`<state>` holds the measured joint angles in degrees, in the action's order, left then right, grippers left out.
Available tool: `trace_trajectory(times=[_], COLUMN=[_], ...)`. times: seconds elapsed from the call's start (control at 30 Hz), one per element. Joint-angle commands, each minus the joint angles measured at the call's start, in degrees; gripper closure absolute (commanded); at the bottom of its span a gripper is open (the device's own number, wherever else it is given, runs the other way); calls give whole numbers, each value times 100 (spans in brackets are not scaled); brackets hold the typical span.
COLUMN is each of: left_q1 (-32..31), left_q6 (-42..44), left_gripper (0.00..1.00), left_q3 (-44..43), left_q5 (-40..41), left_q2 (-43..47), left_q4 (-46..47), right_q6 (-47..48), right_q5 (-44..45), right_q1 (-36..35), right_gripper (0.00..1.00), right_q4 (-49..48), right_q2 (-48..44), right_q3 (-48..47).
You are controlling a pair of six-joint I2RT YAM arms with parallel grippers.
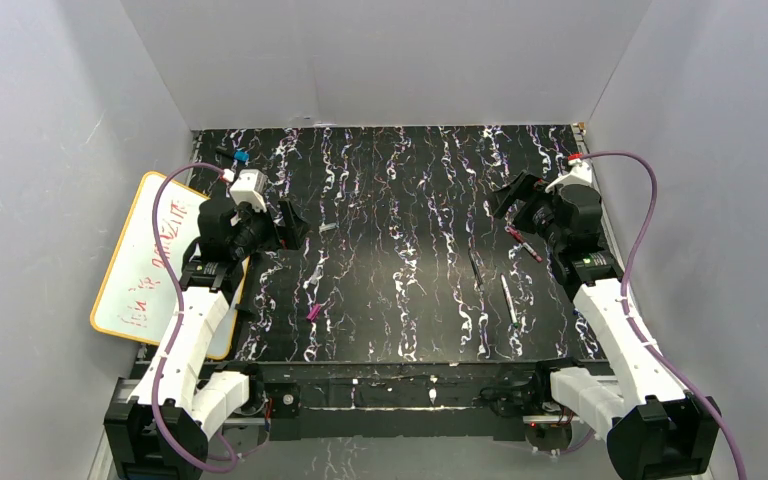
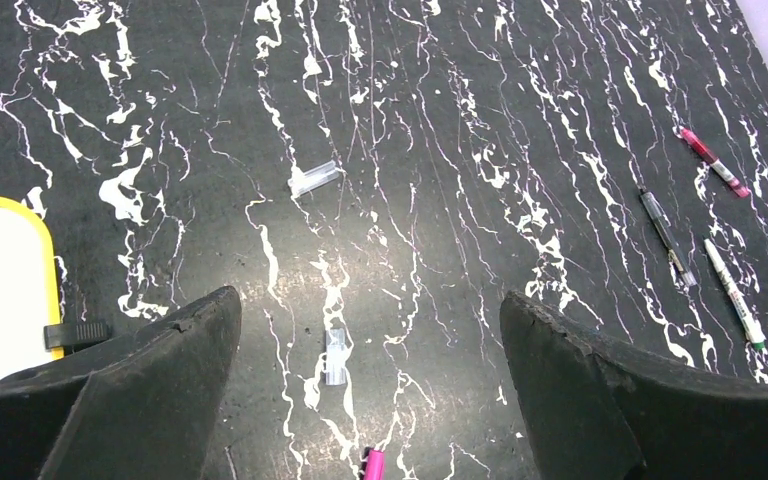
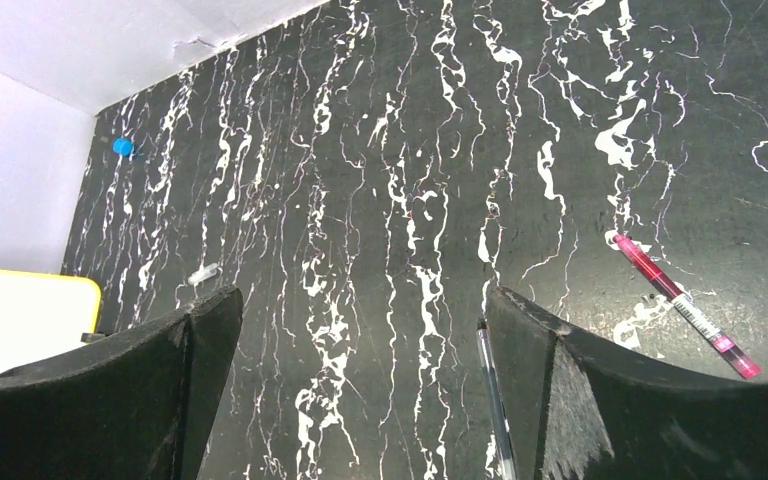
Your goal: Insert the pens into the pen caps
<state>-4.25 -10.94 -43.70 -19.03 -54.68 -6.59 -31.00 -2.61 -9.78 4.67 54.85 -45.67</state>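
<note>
The whiteboard (image 1: 130, 295), yellow-rimmed and carrying red scribbles, is lying off the left edge of the black marbled mat (image 1: 410, 335), with one side overlapping that edge. The blue-tipped black object (image 1: 239, 157) is sitting at the mat's far-left corner.

The left gripper (image 1: 295, 222) is hovering over the left part of the mat, just inside its left edge. Its jaws are standing wide apart with nothing between them, and its wrist view is showing caps on the mat in the gap. A clear greyish cap (image 2: 315, 178) is lying on the mat just beyond that gripper, toward the mat's middle. A second clear cap (image 2: 334, 355) is resting on the mat below the open gap. The magenta cap (image 1: 313, 312) is lying nearer the mat's front edge, left of its middle, well apart from all the pens.

Right of the mat's middle, the dark pen (image 1: 474, 268) is lying roughly front to back. The white pen (image 1: 508, 300), with its greenish end pointing at the front edge, is lying just beside it, a little closer to that edge and not touching it. The red pen (image 1: 525, 243) is lying slantwise toward the mat's right edge, near the right gripper (image 1: 510, 195). That gripper is hanging above the right part of the mat, with its jaws spread wide and holding nothing.
</note>
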Motion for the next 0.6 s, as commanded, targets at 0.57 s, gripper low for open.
trace_trajectory(times=[0.57], left_q1=[-21], left_q6=[-22], left_gripper=[2], left_q3=[139], left_q5=[-46], left_q2=[111], left_q4=[121], right_q6=[1960], right_q5=[1402], right_q1=[-5], right_gripper=[1], right_q4=[236], right_q2=[591], right_q3=[-572])
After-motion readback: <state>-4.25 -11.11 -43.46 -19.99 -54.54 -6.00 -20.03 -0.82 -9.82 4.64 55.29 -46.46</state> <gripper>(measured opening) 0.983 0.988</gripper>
